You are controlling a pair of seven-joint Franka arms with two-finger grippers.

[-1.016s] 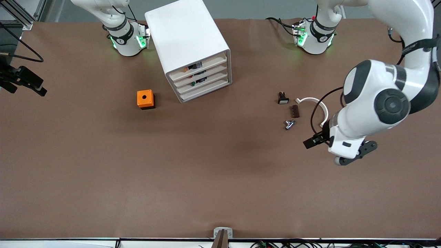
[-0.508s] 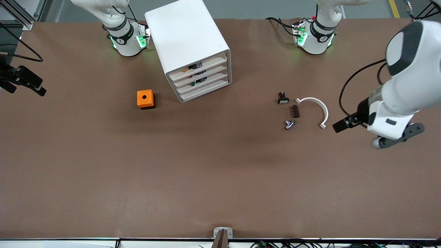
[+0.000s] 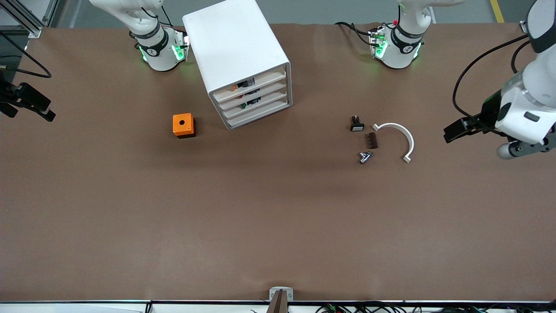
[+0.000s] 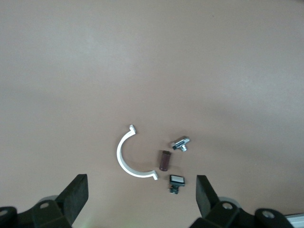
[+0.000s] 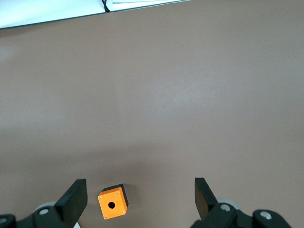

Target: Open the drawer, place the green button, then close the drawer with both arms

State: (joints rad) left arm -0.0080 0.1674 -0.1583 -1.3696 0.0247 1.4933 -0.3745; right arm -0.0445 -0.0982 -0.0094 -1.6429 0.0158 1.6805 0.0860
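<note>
The white cabinet [image 3: 236, 48] stands near the right arm's base. Its stacked drawer trays [image 3: 257, 101] all sit pushed in. A tiny dark part with a green spot [image 3: 243, 104], seemingly the button, lies in a middle tray. My left gripper [image 3: 523, 149] hangs high over the left arm's end of the table. It is open and empty in the left wrist view [image 4: 141, 199]. My right gripper [image 5: 137, 199] is open and empty, high above the orange box [image 5: 113, 204]. Its fingers show in the front view.
The orange box with a hole [image 3: 183, 125] sits beside the cabinet toward the right arm's end. A black part with a white face [image 3: 357, 124], a brown piece [image 3: 372, 140], a metal piece [image 3: 364, 157] and a white half ring [image 3: 402, 134] lie toward the left arm's end.
My left arm has risen and swung away from the small parts toward its own end of the table. Its gripper stays open. The cabinet and parts have not moved.
</note>
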